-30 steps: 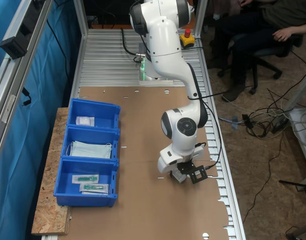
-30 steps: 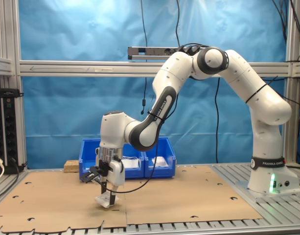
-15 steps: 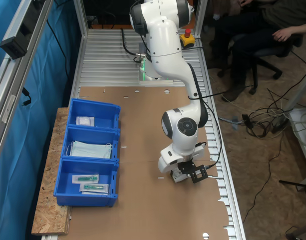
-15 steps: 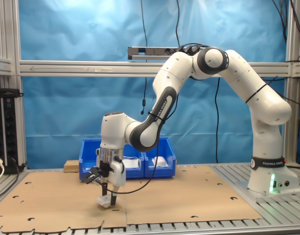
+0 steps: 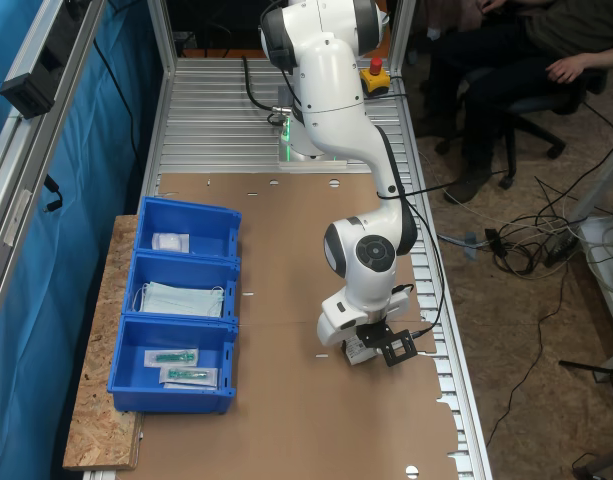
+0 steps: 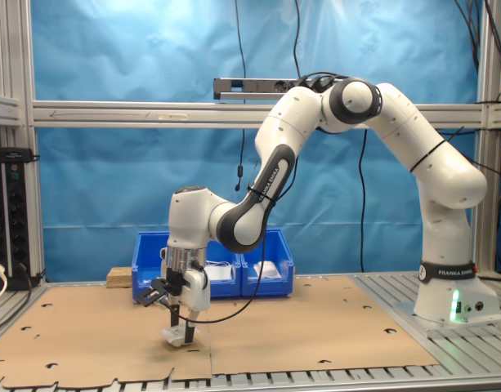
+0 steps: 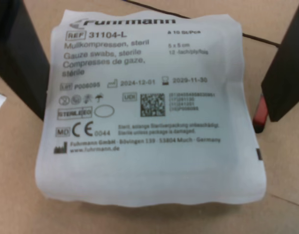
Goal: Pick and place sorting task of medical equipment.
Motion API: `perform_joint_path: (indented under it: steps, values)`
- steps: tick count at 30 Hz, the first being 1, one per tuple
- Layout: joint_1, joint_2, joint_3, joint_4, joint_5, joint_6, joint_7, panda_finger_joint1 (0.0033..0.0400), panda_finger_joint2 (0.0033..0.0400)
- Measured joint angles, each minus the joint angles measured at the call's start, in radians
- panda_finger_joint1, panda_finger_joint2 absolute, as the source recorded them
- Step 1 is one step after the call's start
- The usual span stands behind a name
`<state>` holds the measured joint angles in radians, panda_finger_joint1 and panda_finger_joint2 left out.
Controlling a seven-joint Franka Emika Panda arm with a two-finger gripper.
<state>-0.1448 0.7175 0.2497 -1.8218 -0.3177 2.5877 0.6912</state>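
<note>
The medical equipment, a squarish white plastic-wrapped packet (image 7: 149,112) with dark print, lies flat on the brown cardboard tabletop. My gripper (image 7: 151,114) is down around it, one black finger (image 7: 17,63) on each side and a gap showing at one side, so it is open. In the first exterior view the packet (image 5: 355,349) (image 5: 369,350) peeks out white under the gripper, near the first exterior view's right edge of the board. In the second exterior view the packet (image 6: 175,337) sits at the gripper's (image 6: 183,331) tips.
A blue three-compartment bin (image 5: 184,256) stands at the first exterior view's left: a white packet (image 5: 170,241), pale blue masks (image 5: 181,298) and green-tipped sleeves (image 5: 181,365) fill its compartments. The arm's base (image 6: 450,298) is on the grooved metal. A seated person (image 5: 546,50) is beyond the table.
The gripper has kept its height over the packet and now stands still; the packet has stayed on the cardboard.
</note>
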Motion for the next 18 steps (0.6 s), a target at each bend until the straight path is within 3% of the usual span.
perform_joint_path:
  steps: [18]
  values:
    - [0.0,0.008,0.0,0.0,0.0,0.0,0.0,0.04,0.04]
